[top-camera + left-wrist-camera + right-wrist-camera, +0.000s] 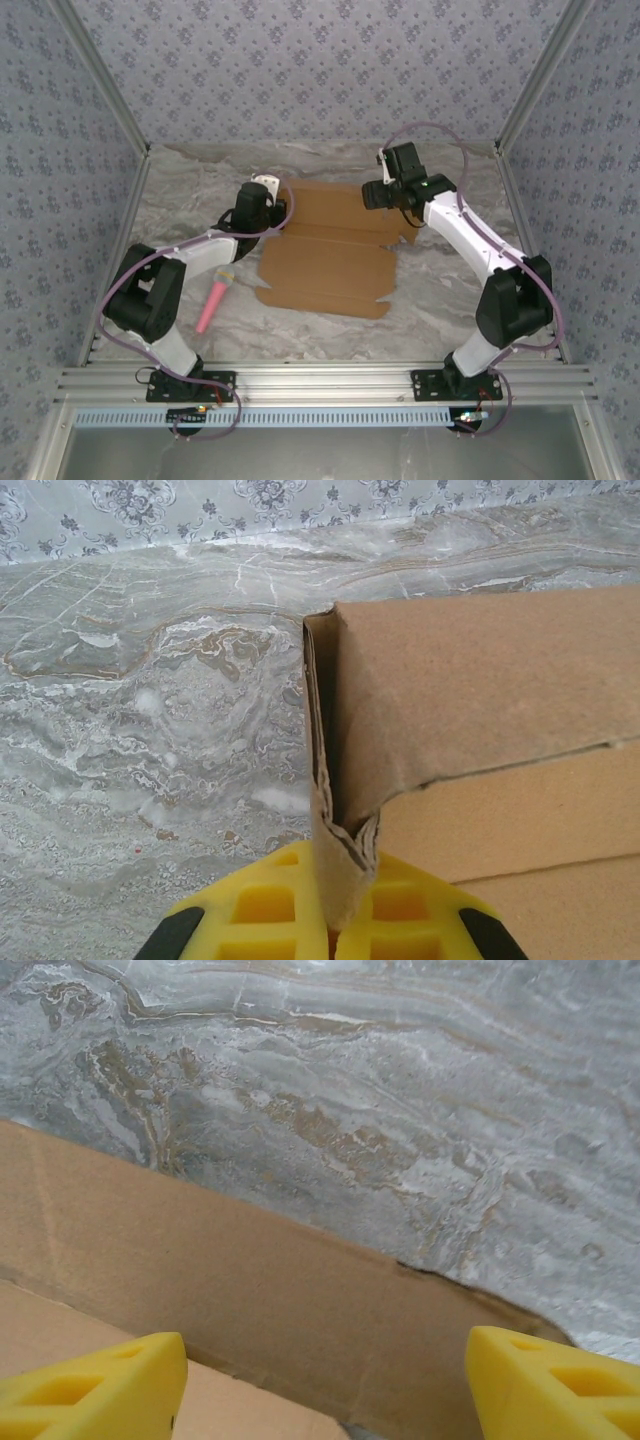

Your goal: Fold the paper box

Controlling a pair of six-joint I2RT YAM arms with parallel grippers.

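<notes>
Chiefly, the hazard lies at the pinched corner. The left fingers [262, 922] are closed tight on a doubled-over corner of the paper box [330, 262], a flat die-cut brown sheet lying on the marble worktop [450, 290]. Beyond these fingers a narrow side flap stands upright, and the broad panels spread away to their right. The right fingers [100, 1380] are spread wide and hold nothing. They hang over the sheet's opposite far edge, with cardboard below and just ahead of them and bare worktop further out. Because only one corner is gripped, a pull from the left fingers would probably drag or swing the whole sheet across the smooth surface rather than bend it along a crease. A sharp pull might tear the thin corner or slip it free, and the raised flap could then spring flat again. If the right fingers close off a score line, the fold could come out skewed. The sheet lies between the two sets of fingers, its crease lines and the long sides of its panels running from one set toward the other. Its panels are stacked from the fingers back toward the arm bases, slightly turned. Which overall dimension is longer cannot be told. A pink stick [214, 300] lies apart, behind the left fingers.
</notes>
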